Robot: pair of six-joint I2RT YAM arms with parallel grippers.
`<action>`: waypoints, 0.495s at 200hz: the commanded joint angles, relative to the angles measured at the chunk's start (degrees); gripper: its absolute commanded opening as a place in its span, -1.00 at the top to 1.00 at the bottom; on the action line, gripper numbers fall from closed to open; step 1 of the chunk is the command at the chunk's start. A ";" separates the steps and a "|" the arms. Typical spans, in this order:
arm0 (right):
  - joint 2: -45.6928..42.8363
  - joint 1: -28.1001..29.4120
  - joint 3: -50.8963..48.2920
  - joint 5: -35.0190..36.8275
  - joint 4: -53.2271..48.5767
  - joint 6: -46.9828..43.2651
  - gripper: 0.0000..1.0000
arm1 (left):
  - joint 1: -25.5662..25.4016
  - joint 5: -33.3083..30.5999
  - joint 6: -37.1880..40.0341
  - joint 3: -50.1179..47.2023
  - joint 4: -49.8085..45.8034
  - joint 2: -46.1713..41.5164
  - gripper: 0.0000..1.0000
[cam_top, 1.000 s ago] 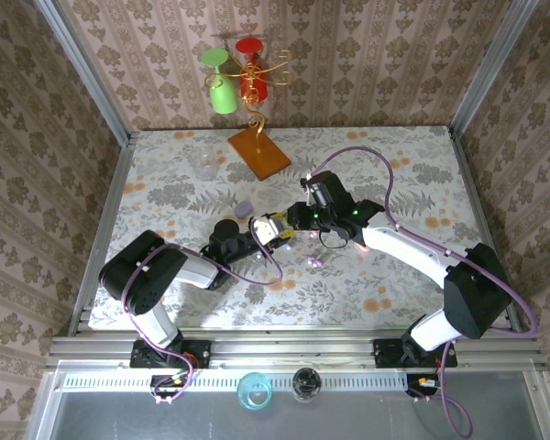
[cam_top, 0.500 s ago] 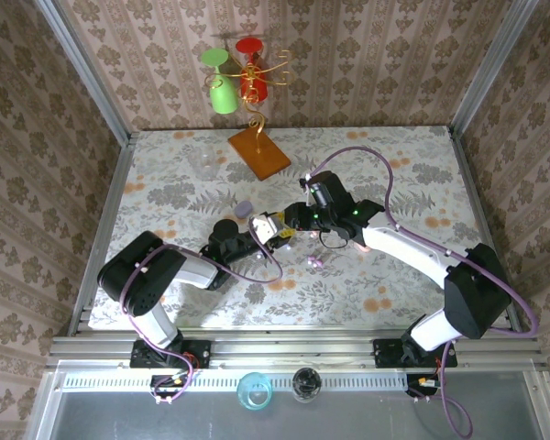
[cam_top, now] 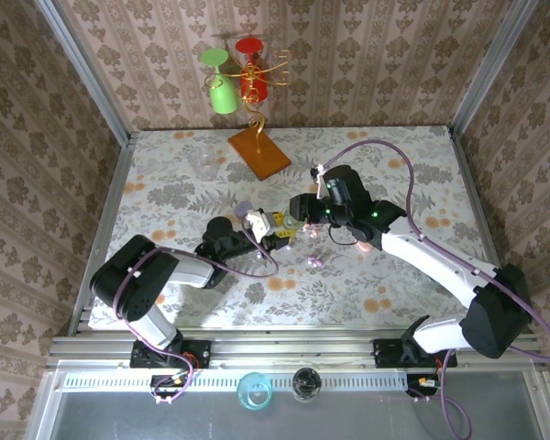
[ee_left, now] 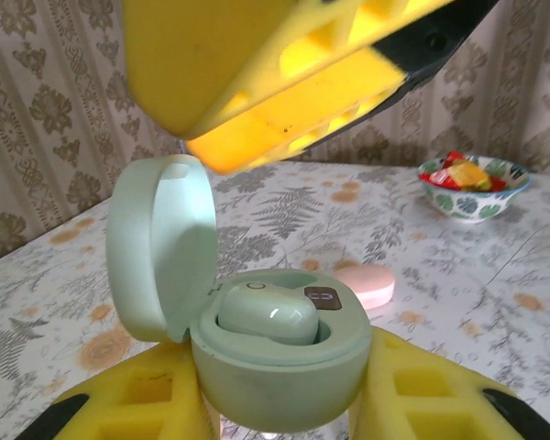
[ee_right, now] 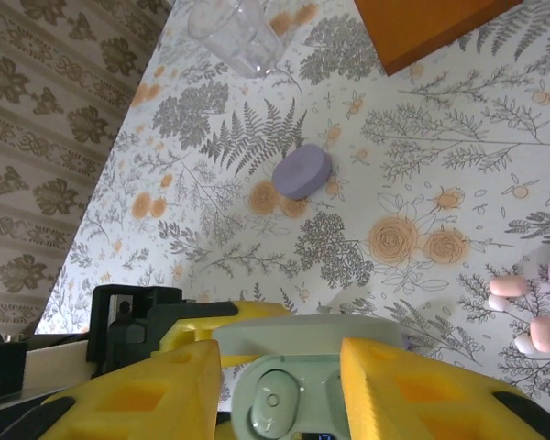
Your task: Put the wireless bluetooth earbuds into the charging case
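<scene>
evidently grips the mint charging case (ee_left: 284, 367) by its base with the left fingers (ee_left: 119, 408), shut on it from both sides, lid (ee_left: 160, 247) swung up and back. seems meant to steady the case and present its open top for loading from above. already carries one mint earbud (ee_left: 266, 316) seated inside, bedded in its well; no telling about a second free well from here. hangs the right fingers (ee_right: 137, 394) just over the open case, parted, with nothing between them and the seated bud showing through the gap. reads as a station for lowering a bud straight down, or for pressing one home; hard to say which. leaves the loose earbuds (ee_right: 509, 286), pink and whitish, lying on the desk (cam_top: 412, 174) near the case on the right arm's side, apart from it and from both sets of fingers.

as for the surface: dresses the desk in a pale print of grey ferns and orange blossoms, busy enough to hide small pastel pieces. holds also a closed lilac case (ee_right: 302, 171) beyond the fingers, a pink pebble-shaped case (ee_left: 365, 286), a clear glass (ee_right: 234, 32), an orange board (cam_top: 258, 153) toward the back, and a small bowl of wrapped sweets (ee_left: 474, 183). closes the space in with damask wallpaper (cam_top: 367, 55) on three sides and metal posts (cam_top: 82, 64) at the corners; shows a wire stand (cam_top: 257, 119) bearing a green glass (cam_top: 223, 92) and a red glass (cam_top: 249, 69) against the back wall.
</scene>
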 commanded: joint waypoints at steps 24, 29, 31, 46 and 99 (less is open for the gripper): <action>-2.92 -0.18 -1.02 -2.56 0.82 -2.94 0.01 | 1.44 8.63 -7.54 0.88 2.39 -3.37 0.44; -3.48 -0.18 -1.36 -2.90 1.27 -3.11 -0.01 | 1.58 8.85 -8.10 1.03 2.39 -3.53 0.44; -3.67 -0.18 -1.48 -3.07 1.42 -3.19 -0.02 | 1.65 8.87 -8.34 1.05 2.34 -3.54 0.44; -5.67 -0.18 -2.95 -4.29 3.45 -3.73 -0.09 | 2.13 9.61 -9.66 1.31 2.39 -3.89 0.44; -13.23 -0.18 -8.85 -5.15 10.14 -2.52 -0.45 | 4.46 8.67 -14.55 2.96 2.34 -4.17 0.47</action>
